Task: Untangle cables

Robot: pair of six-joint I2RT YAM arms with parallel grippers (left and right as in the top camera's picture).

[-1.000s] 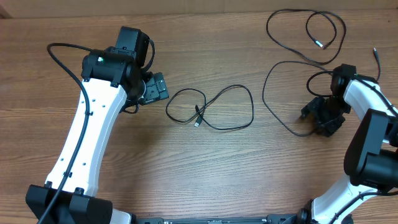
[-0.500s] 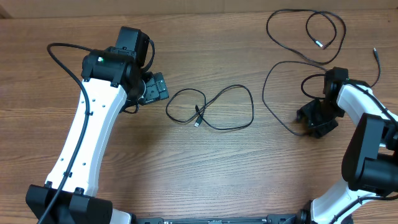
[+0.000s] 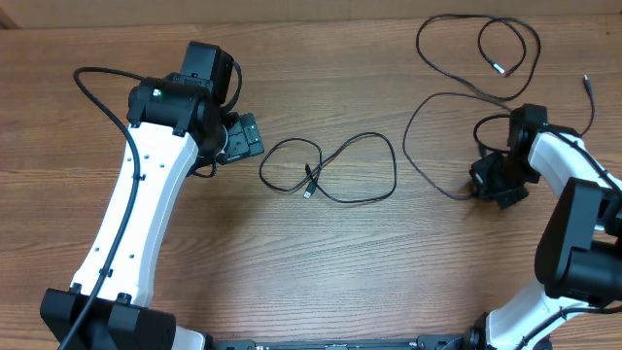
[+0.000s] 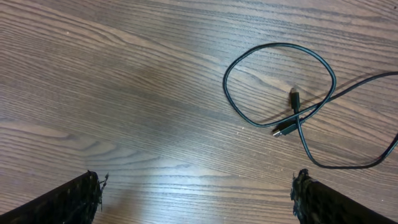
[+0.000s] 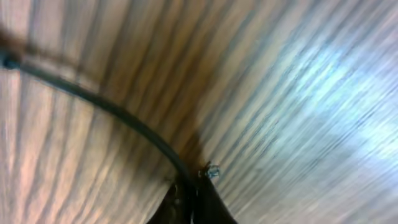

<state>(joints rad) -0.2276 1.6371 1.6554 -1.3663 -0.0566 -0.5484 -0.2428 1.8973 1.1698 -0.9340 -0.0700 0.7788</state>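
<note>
Since my right end effector (image 3: 489,183) has just closed onto the thin black looped cable (image 5: 106,104), I can begin separating; left end effector (image 3: 245,136) stands wide.

Left gripper (image 4: 198,200) had its jaws spread wide over the wooden counter (image 4: 93,81). Just ahead, a thin black cable (image 4: 273,44) lay looped, crossing itself, with both plug ends (image 4: 294,98) right by the crossing.

We saw a brown wood-grain laminate tabletop (image 3: 321,262) lying flat beneath and ahead of the left gripper (image 4: 198,202), with a pale glare patch just ahead of it. Beyond the table's far edge ran a lighter tan strip (image 3: 292,10).
</note>
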